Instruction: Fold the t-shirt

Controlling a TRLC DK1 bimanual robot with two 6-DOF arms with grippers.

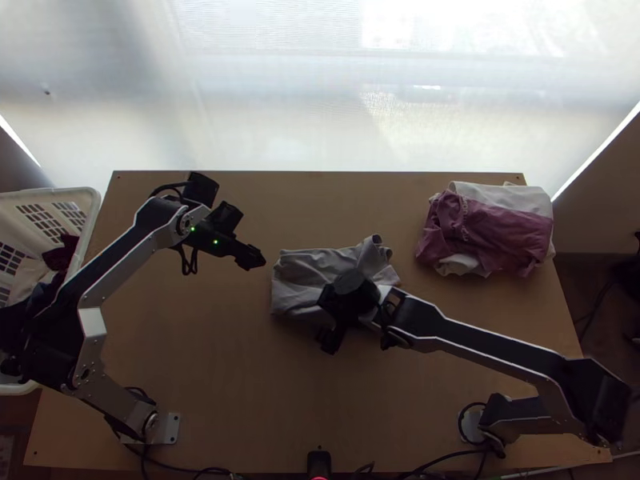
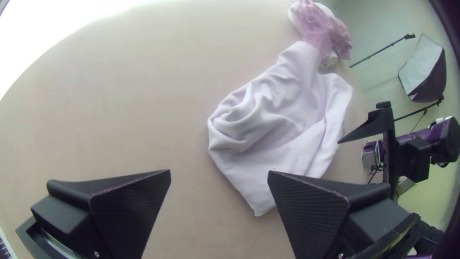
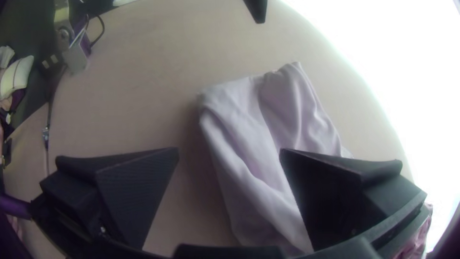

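Note:
My left gripper (image 1: 251,258) is over the table, just left of the grey t-shirt (image 1: 308,272) in the top view. In the left wrist view, my left gripper (image 2: 219,175) stands open, and the t-shirt (image 2: 282,110) lies beyond it as a folded, wrinkled bundle. My right gripper (image 1: 332,320) is over the t-shirt's near side, its wrist covering part of the cloth. Seen in the right wrist view, my right gripper (image 3: 229,152) is open, with the t-shirt (image 3: 249,139) below and one finger above the cloth. Neither gripper holds fabric.
A stack of pink and white cloths (image 1: 492,228) lies at the table's far right corner. At the left edge stands a white basket (image 1: 88,210) with dark and light clothes inside. Bare wood of the table (image 1: 232,360) stretches in front of the t-shirt.

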